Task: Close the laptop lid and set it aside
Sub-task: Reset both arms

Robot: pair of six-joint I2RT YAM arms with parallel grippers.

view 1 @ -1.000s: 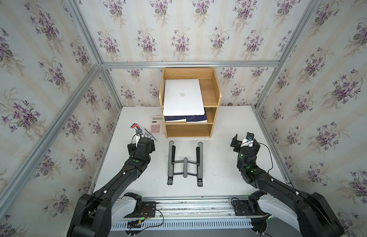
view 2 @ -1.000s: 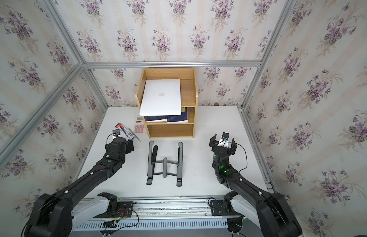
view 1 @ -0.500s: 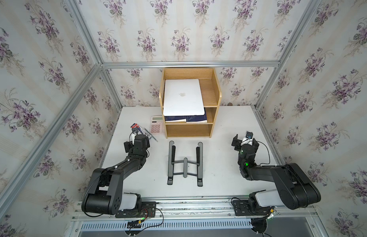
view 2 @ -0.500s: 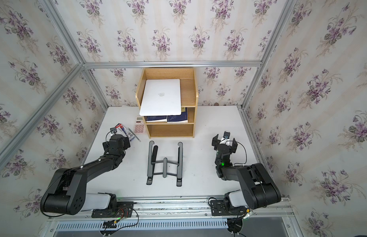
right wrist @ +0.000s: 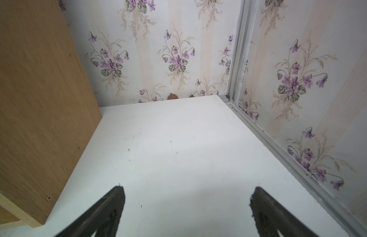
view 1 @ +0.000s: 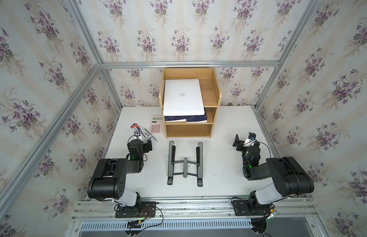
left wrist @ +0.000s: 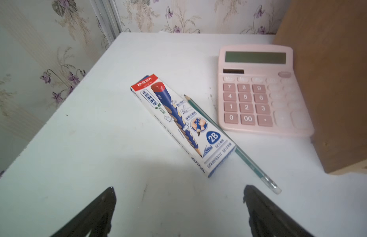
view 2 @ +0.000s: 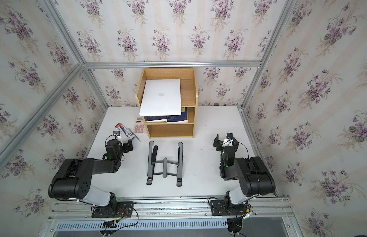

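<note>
— Where was the laptop (view 1: 183, 96)?
— On the wooden shelf's (view 1: 208, 92) top tier at the table's (view 1: 219, 174) far edge, lid (view 2: 161, 98) shut.
— And the grippers?
— The left gripper (left wrist: 178, 190) and right gripper (right wrist: 186, 190) were both spread and empty, short of the shelf. The left looked nearer.

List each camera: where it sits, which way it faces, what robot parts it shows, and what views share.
Top views: high over the front rail, looking down on the table, the shelf unit with the closed laptop on its top tier, the stand; left arm and right arm show whole.
Left wrist: behind the left hand, facing pencil box, pencil and calculator; its open fingers show.
Right wrist: behind the right hand, facing the table's far corner; its open fingers show.
Shared: both wrist views catch the shelf unit's sides.
</note>
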